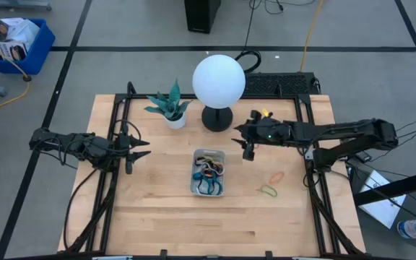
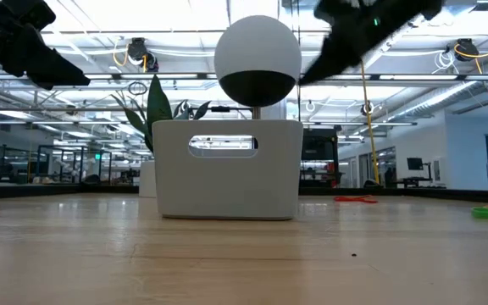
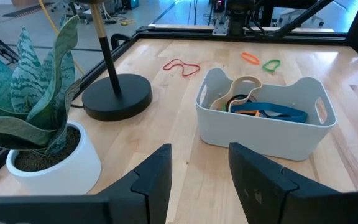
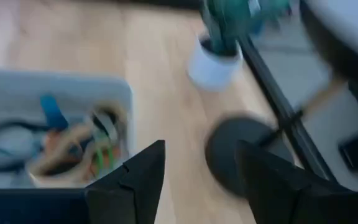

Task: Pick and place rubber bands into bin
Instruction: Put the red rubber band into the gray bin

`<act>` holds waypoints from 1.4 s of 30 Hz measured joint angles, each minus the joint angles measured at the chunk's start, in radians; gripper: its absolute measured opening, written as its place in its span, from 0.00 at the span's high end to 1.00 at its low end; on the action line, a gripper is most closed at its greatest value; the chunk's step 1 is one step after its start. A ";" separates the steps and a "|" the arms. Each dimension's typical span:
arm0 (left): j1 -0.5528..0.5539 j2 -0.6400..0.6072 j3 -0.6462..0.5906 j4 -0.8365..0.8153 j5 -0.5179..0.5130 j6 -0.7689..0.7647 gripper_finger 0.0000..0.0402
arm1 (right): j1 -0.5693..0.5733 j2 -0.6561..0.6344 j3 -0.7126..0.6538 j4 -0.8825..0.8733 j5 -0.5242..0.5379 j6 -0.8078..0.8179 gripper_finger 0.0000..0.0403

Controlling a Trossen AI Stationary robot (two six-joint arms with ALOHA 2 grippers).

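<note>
High view: the left gripper [image 1: 144, 148] hangs over the table's left side, fingers apart and empty, pointing toward the bin [image 1: 208, 173]. The bin sits at mid-table, in front of the plant [image 1: 170, 107] and lamp [image 1: 218, 85], with a tangle of bands [image 1: 209, 172] inside. The right gripper [image 1: 249, 148] hovers just right of the bin's far end, jaws parted, holding nothing. Further right, an orange band [image 1: 276, 176] and a green band [image 1: 268, 191] lie loose on the wood; the left wrist view shows a red band [image 3: 181, 66] by the lamp base.
</note>
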 joint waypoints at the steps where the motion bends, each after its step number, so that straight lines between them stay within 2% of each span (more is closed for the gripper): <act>1: 0.000 0.000 0.000 0.001 0.000 0.002 0.59 | -0.008 0.000 -0.022 -0.009 0.011 0.016 0.54; 12: 0.000 0.000 0.000 0.001 0.000 -0.004 0.59 | -0.131 0.066 -0.237 -0.007 0.007 0.283 0.60; 14: 0.000 0.000 0.000 0.002 0.000 -0.004 0.59 | -0.141 0.083 -0.263 0.032 -0.004 0.287 0.61; 19: 0.000 0.000 0.000 0.007 0.000 -0.004 0.59 | -0.160 0.131 -0.312 0.177 -0.123 0.239 0.61; 31: 0.000 0.000 0.000 0.008 -0.001 -0.004 0.59 | -0.193 0.293 -0.322 0.215 -0.122 0.259 0.61; 37: 0.000 0.000 0.000 0.008 -0.001 -0.005 0.59 | -0.193 0.318 -0.320 0.225 -0.121 0.288 0.62; 42: 0.000 0.000 0.000 0.008 -0.001 -0.005 0.59 | -0.193 0.320 -0.319 0.218 -0.122 0.288 0.68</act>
